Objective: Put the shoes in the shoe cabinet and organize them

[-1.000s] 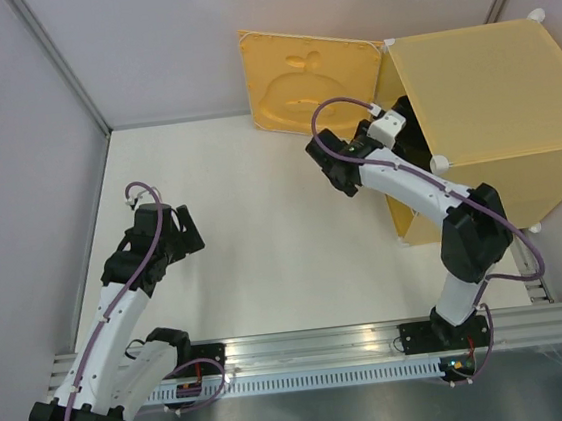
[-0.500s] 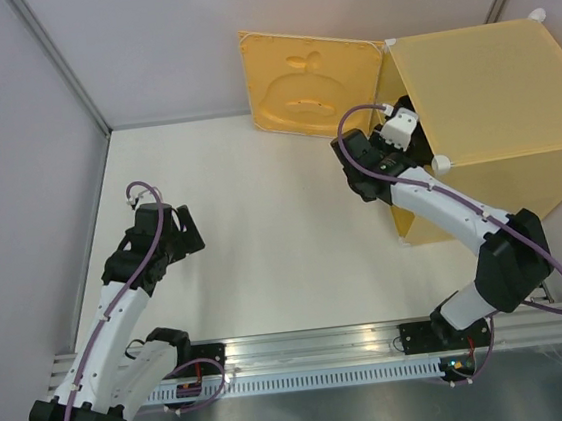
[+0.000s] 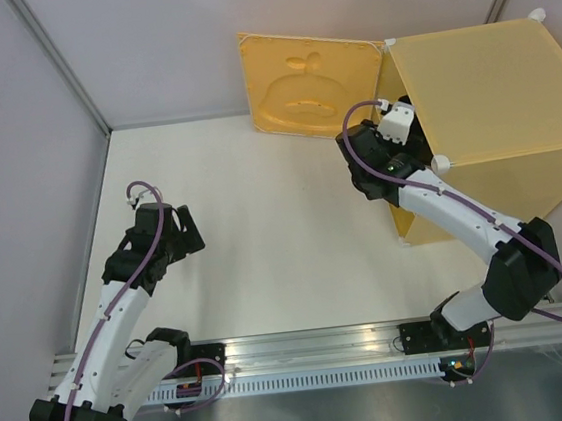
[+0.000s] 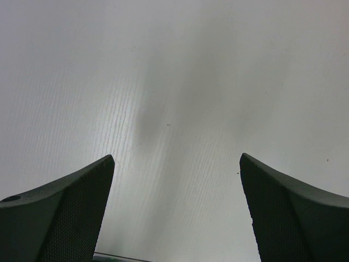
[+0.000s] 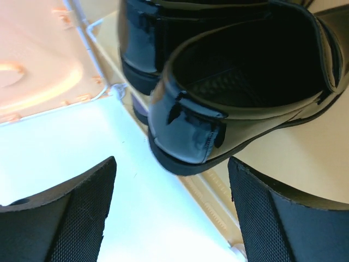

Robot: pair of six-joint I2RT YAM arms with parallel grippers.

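Right pincer [image 5: 170, 164] was wide, empty. Glossy black shoe [image 5: 218, 103] sat at its 12 o'clock, heel at shoe cabinet [image 3: 489, 88] lip. Looked light, stiff, slick: I'd pinch the heel rim.

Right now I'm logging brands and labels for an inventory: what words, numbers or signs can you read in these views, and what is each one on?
No readable text in any view.
Door of the shoe cabinet: an embossed picture only, no letters.
Black shoes in the right wrist view: no brand shows on the glossy heels, and the insides are too dark to tell.
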